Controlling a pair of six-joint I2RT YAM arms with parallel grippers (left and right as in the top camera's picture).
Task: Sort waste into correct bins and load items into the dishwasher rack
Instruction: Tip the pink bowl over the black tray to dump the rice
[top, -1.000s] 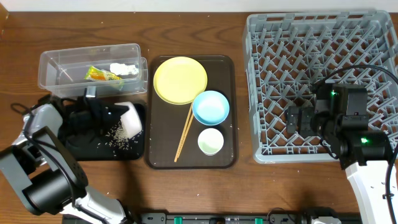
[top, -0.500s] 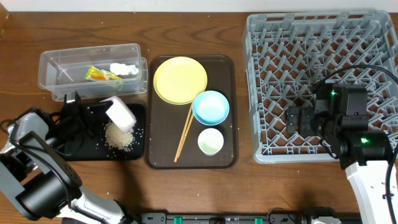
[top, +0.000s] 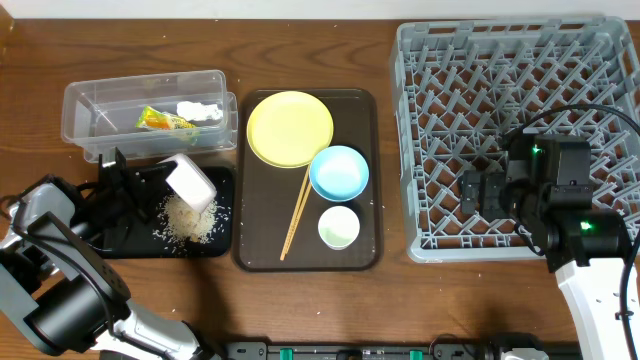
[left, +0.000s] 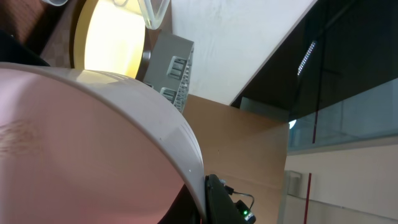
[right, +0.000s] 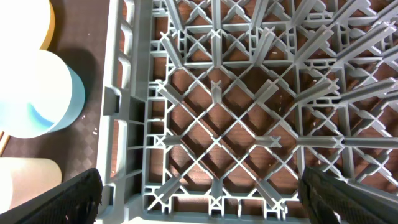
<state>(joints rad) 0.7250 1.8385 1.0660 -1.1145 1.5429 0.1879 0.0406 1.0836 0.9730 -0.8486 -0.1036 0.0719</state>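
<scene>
Above the black tray (top: 222, 246), the left gripper (top: 150, 185) clamped a tipped white bowl (top: 190, 182) over heaped rice (top: 190, 222). Well right of the tray, the right gripper (top: 478, 192) stood wide open, empty.

A dark wooden bench (top: 320, 300) carries four containers. A shallow black tray (top: 130, 243) lies directly beneath the left end effector (top: 160, 185). A clear plastic tub (top: 70, 100) sits just beyond that end effector, toward the bench's far edge, and close against the tray's far side. Just to the same end effector's right, a dark brown serving tray (top: 365, 240) rests alongside both bins. The large grey dishwasher rack (top: 430, 60) sits under the right end effector (top: 480, 190). It fills the bench's right end, near the serving tray but apart from it.
</scene>
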